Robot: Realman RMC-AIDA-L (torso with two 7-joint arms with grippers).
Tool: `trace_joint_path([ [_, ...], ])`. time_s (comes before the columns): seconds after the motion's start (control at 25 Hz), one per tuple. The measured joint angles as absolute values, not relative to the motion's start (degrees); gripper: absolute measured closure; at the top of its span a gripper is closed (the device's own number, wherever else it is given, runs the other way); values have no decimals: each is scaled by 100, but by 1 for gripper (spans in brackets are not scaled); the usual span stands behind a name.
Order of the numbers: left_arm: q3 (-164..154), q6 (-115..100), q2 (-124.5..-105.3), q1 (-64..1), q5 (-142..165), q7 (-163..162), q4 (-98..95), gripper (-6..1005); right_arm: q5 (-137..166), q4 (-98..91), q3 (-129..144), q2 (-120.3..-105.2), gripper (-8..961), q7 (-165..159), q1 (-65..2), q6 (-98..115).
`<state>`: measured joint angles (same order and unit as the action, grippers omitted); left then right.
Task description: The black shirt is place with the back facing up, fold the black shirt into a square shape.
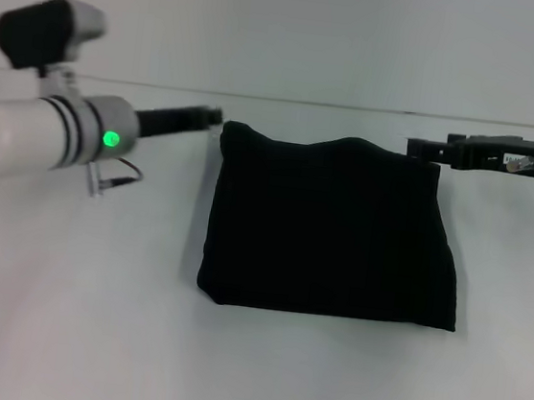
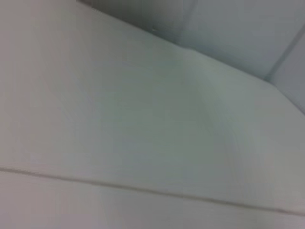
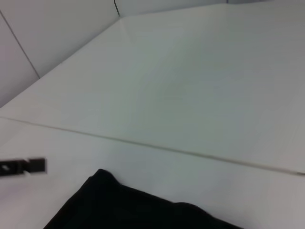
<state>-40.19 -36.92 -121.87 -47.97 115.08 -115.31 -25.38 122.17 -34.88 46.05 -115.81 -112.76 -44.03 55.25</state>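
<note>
Black shirt point(image 1: 331, 229) lay folded near-square on the white table point(image 1: 59, 331). My left gripper point(image 1: 209, 115) and right gripper point(image 1: 425, 148) flanked its far corners; finger state: couldn't tell. Risk: snagging a corner on retreat would undo the fold.

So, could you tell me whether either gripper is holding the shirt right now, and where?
Neither: the left gripper and right gripper hover beside the folded black shirt's far corners, apart from it.
</note>
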Motion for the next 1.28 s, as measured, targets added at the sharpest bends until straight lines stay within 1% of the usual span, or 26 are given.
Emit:
trace_joint_path([
  [0.08,-3904,-3826,-12161,-4663,11504,-11533,-2738,782,12216,-3599,4602,-11577,163,-11273,-4378,5604],
  [0.16,-3796,-4357,-12092,-4463,11491,-11517,-3089,725,12200,-3780,4596,-11566,163,-11222,-4335,5835],
  [0.32,-3772,-6240,-11942,-4248,11450,-10862,-3659,530,12125,-4067,4589,-11508,162,-10758,-4231,6720],
  [0.48,-3798,-7364,-11857,-4242,11485,-10198,-3819,438,12177,-4143,4622,-11395,162,-10272,-4195,7719],
  [0.56,-4057,-7799,-11862,-4273,11581,-9602,-3885,393,12293,-4249,4643,-11391,162,-10223,-4186,7981],
  [0.64,-4381,-7808,-11903,-4288,11717,-9355,-3979,347,12455,-4443,4654,-11441,162,-10214,-4159,8148],
  [0.8,-5044,-7493,-12040,-4321,12222,-9170,-4281,255,12975,-4899,4664,-11624,162,-10211,-4116,8205],
  [0.92,-5179,-7440,-12124,-4271,12328,-9184,-4432,71,13154,-5043,4666,-11703,163,-10254,-4114,8214],
  [1.28,-5173,-7483,-12152,-4161,12334,-9158,-4570,65,13154,-5058,4657,-11715,162,-10268,-4125,8237],
])
